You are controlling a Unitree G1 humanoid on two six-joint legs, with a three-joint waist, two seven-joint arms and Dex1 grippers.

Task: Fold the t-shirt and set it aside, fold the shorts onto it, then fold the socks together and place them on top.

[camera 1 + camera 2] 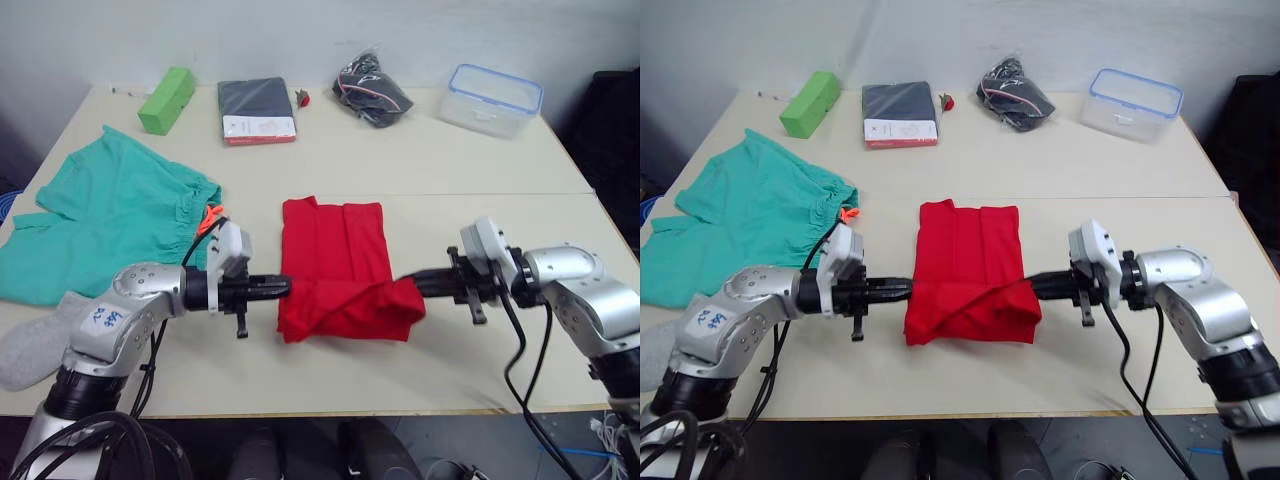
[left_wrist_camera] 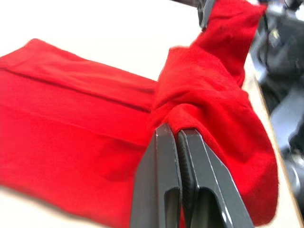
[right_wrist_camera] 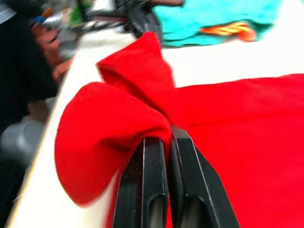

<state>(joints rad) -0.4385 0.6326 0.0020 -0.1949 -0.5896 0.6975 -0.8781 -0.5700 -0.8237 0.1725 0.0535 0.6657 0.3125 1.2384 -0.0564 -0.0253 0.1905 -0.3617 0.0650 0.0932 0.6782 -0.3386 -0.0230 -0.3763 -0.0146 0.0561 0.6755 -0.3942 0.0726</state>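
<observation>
My left gripper (image 1: 285, 287) and right gripper (image 1: 408, 285) each pinch a near corner of the t-shirt (image 1: 335, 250), which lies mid-counter (image 1: 420, 165) already narrowed. To fold it well, I lift both corners evenly, carry them to the far edge, then release together

The red t-shirt (image 1: 335, 265) lies mid-table, already narrowed into a long strip, its near end lifted and bunched. The left gripper (image 1: 287, 287) pinches that end's left corner and the right gripper (image 1: 412, 285) its right corner. The teal shorts (image 1: 100, 215) spread flat at the left, a grey sock (image 1: 30, 345) just below them. Along the far edge sit a green block (image 1: 167, 99), a dark packaged garment (image 1: 257, 110), a bagged dark item (image 1: 372, 90) and a clear lidded box (image 1: 494, 98)
</observation>
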